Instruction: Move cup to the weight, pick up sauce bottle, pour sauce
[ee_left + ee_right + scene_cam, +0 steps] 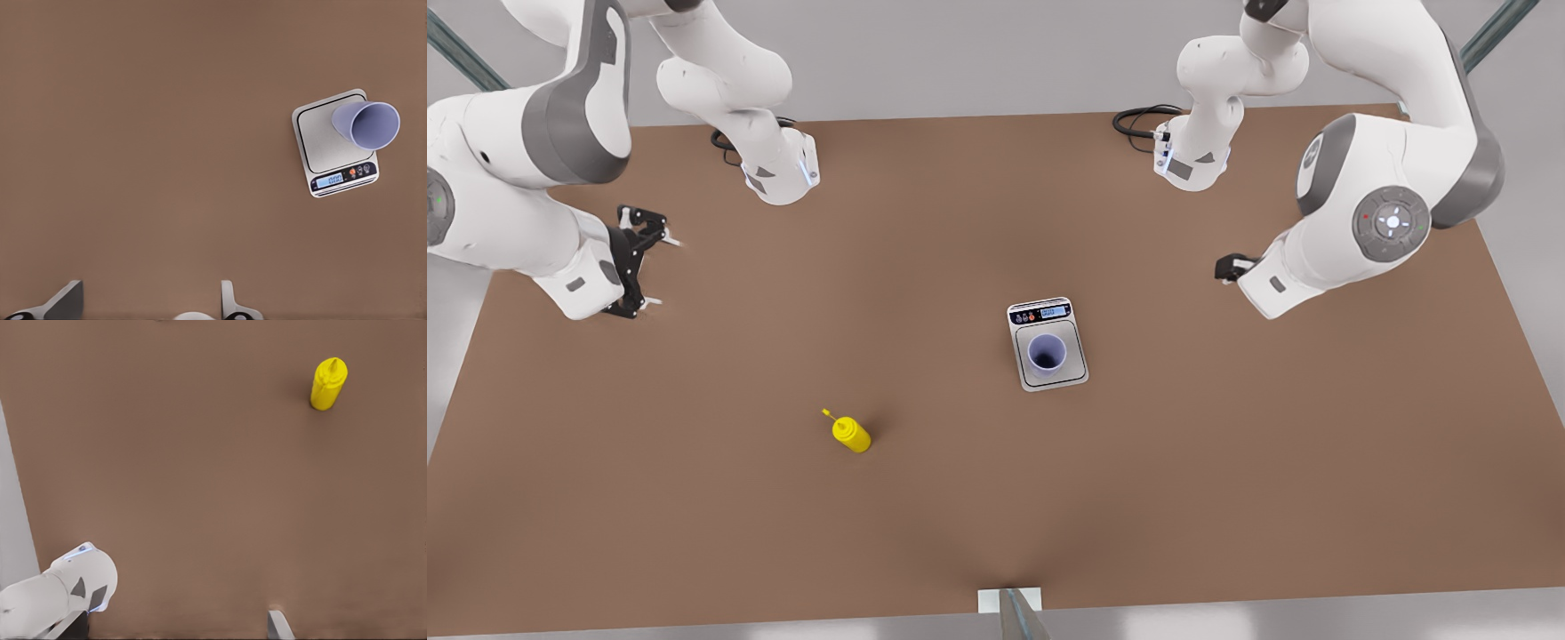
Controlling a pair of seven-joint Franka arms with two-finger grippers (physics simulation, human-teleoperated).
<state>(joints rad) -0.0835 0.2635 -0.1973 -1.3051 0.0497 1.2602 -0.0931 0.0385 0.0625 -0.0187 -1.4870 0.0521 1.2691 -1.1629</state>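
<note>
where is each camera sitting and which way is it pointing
Front view: high above the table, looking steeply down at both arms, the cup on the weight, and the sauce bottle.
Left wrist view: on the arm at the front view's right, facing down at cup and weight; the open left end effector shows.
Right wrist view: on the other arm, facing down at the sauce bottle; the right end effector is open, and an arm base shows.
Shared: front and left wrist views show the cup on the weight.

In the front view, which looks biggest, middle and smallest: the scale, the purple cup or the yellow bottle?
1. Silver-white rectangular kitchen scale, clearly largest.
2. and 3. Lavender-purple tumbler cup and bright yellow squeeze bottle look about the same size, so no ranking between them.
</note>
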